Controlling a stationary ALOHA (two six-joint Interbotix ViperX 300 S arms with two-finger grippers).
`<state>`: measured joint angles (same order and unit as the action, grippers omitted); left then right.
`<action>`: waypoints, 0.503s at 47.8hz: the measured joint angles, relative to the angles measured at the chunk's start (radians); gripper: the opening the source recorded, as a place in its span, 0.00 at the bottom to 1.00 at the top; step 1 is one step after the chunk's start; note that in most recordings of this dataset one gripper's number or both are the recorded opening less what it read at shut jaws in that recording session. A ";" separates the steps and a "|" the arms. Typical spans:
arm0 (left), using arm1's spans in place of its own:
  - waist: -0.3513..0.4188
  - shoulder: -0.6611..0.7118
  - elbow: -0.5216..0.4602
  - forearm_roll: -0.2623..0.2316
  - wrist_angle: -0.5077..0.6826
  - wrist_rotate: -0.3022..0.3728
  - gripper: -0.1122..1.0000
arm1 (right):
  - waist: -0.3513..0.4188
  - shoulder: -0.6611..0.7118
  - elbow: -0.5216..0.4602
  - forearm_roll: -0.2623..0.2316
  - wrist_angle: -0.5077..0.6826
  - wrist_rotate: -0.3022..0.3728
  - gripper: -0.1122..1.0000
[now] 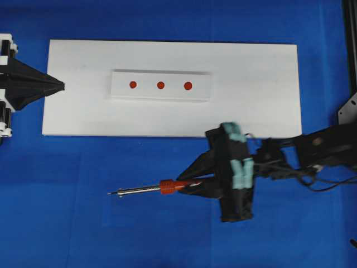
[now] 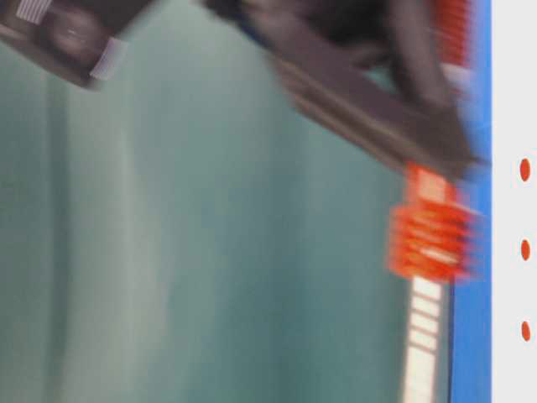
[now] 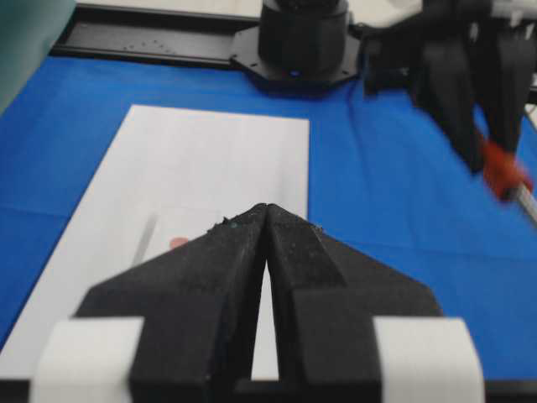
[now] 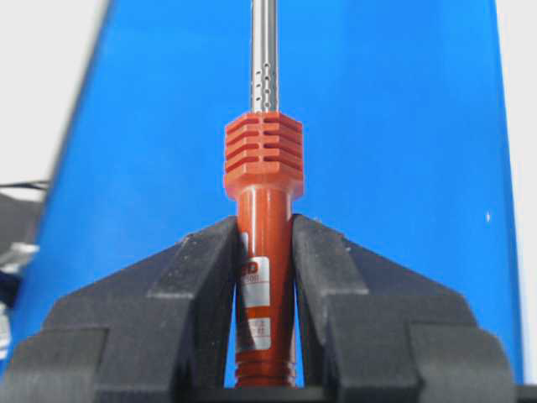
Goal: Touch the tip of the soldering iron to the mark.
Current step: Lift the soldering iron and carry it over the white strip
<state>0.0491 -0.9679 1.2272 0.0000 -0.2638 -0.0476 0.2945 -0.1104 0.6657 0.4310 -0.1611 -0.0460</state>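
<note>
Two arms share your blue cloth [image 1: 83,223], and the white board [image 1: 262,95] lies across its far half. On the board sits a white strip [image 1: 162,85] with three red dots; the mark [image 1: 160,85] is the middle one. Your right gripper [image 1: 192,181] is off the board, on its near side, its fingers clamped on the iron [image 1: 150,189] by the orange handle. The shaft lies level, parallel to the board's near edge, with the tip pointing left, well apart from the mark. Your left gripper [image 1: 61,86] is at the board's left edge, fingers pressed together, holding nothing.
</note>
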 measured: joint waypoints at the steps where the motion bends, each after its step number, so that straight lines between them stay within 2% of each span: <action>1: 0.000 0.000 0.000 0.002 0.000 -0.002 0.10 | -0.003 -0.014 0.000 0.000 0.012 -0.003 0.16; 13: 0.000 0.000 0.000 0.002 0.000 -0.002 0.10 | -0.020 -0.058 0.002 -0.014 0.049 -0.011 0.16; 20: 0.000 0.000 0.000 0.002 0.000 -0.002 0.10 | -0.028 -0.058 0.000 -0.051 0.052 -0.014 0.16; 24: 0.000 0.000 0.000 0.000 0.000 -0.002 0.10 | -0.057 -0.058 0.000 -0.083 0.064 -0.015 0.16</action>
<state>0.0491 -0.9679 1.2272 0.0000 -0.2638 -0.0491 0.2378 -0.1687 0.6657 0.3482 -0.0966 -0.0614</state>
